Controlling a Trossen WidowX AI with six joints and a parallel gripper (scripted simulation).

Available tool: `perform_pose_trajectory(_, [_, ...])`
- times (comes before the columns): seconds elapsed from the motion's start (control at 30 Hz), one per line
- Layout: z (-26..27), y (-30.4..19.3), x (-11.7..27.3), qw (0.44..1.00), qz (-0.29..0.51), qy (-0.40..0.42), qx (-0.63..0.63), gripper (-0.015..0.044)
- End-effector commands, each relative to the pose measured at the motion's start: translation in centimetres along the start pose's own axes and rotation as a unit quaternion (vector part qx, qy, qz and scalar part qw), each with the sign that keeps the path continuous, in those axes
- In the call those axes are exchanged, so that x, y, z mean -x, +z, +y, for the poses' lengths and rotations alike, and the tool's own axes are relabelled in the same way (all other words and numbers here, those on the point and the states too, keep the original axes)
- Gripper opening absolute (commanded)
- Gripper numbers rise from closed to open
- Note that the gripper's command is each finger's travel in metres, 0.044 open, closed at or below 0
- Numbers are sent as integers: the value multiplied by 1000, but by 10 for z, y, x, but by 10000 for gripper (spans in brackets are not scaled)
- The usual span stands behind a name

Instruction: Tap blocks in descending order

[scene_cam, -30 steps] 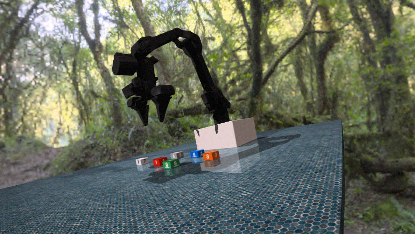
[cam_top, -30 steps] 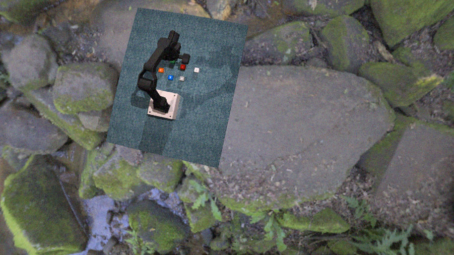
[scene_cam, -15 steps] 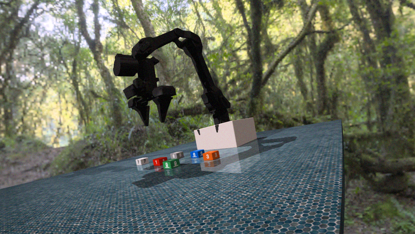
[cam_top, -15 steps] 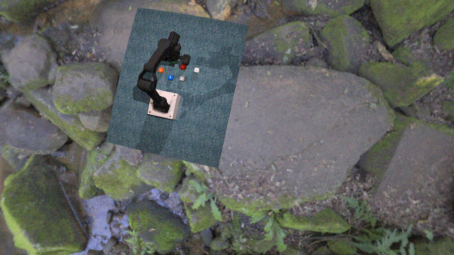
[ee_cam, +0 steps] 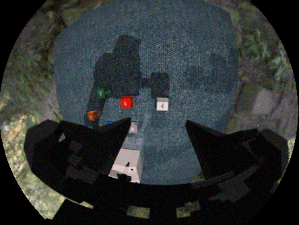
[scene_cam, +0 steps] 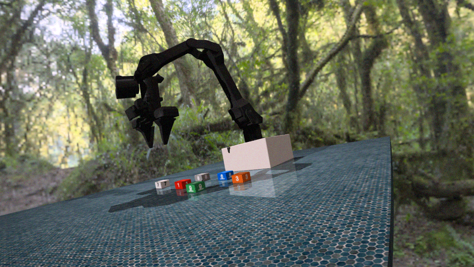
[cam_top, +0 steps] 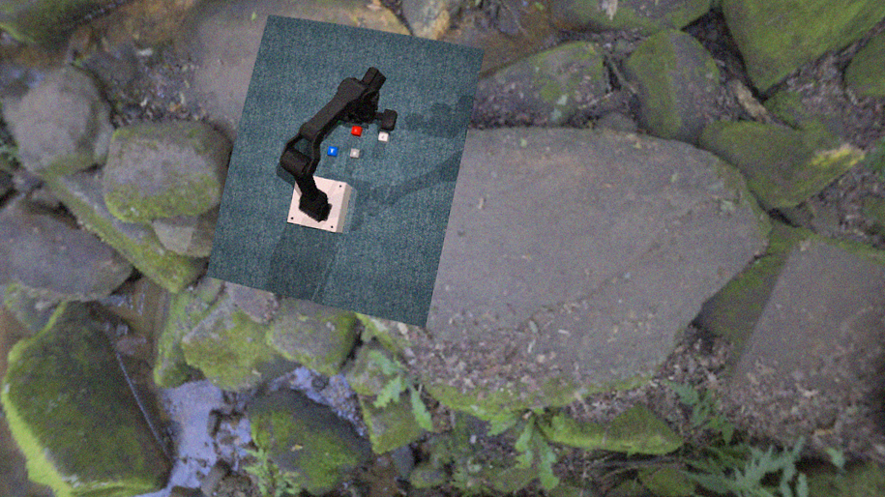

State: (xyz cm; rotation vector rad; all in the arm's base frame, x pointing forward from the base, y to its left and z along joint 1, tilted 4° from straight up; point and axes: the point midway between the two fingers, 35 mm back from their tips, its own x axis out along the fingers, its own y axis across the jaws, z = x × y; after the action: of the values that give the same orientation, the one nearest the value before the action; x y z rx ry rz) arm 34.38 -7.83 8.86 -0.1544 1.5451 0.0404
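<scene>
While the gripper (scene_cam: 156, 140) hangs high above the blue-green table (scene_cam: 298, 215), its jaws are spread wide with nothing between them. Well below it, six small blocks lie in a loose cluster in front of the arm's white base box (scene_cam: 258, 153): a white block marked 7 (scene_cam: 162, 183), a red one marked 1 (scene_cam: 182, 183), a green one (scene_cam: 195, 187) and a blue one (scene_cam: 225, 175) whose digits are too blurred to read, a grey one (scene_cam: 202, 176), and an orange 3 (scene_cam: 241, 177). No block looks displaced, and nothing shows whether any tap has been made; judging by the height, a descent onto the next block is yet to come.
</scene>
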Motion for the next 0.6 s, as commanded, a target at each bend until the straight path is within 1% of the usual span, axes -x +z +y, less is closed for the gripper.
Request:
perform_pose_trajectory(0.0, [-4,1,1,1000,0,-1,9,400])
perform_pose_trajectory(0.5, [-4,1,1,1000,0,-1,9,400])
perform_pose_trajectory(0.57, [6,6,1,1000,0,0,9,400])
